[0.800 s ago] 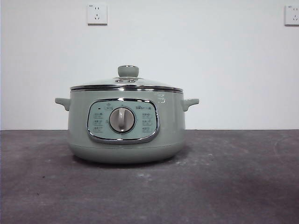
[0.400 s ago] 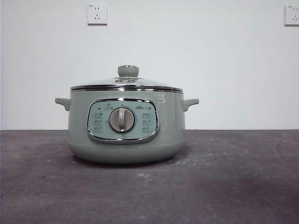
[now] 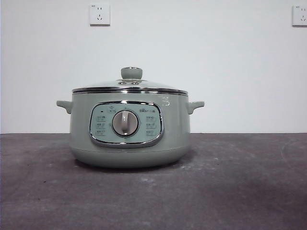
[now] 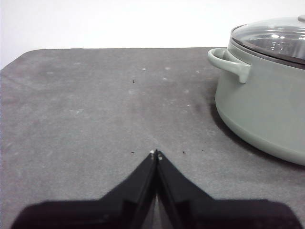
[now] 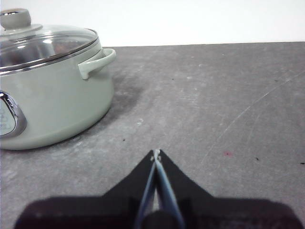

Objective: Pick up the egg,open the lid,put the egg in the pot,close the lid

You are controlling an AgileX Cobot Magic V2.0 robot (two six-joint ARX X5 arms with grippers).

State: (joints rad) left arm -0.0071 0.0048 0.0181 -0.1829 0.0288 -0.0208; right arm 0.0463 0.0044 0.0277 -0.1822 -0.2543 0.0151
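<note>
The pale sage-green pot (image 3: 129, 129) stands in the middle of the dark table, its grey dial (image 3: 125, 123) facing the front view. The glass lid (image 3: 129, 86) with its pale-green knob (image 3: 131, 73) sits closed on it. The pot also shows in the left wrist view (image 4: 262, 105) and the right wrist view (image 5: 52, 100). The egg is not in view; a brownish blur shows through the lid glass in the right wrist view. My left gripper (image 4: 156, 154) is shut and empty, beside the pot. My right gripper (image 5: 156, 153) is shut and empty on the pot's other side.
Two wall sockets (image 3: 100, 14) sit on the white wall behind. The table's far edge and a rounded corner (image 4: 28, 55) show in the left wrist view. Neither arm shows in the front view.
</note>
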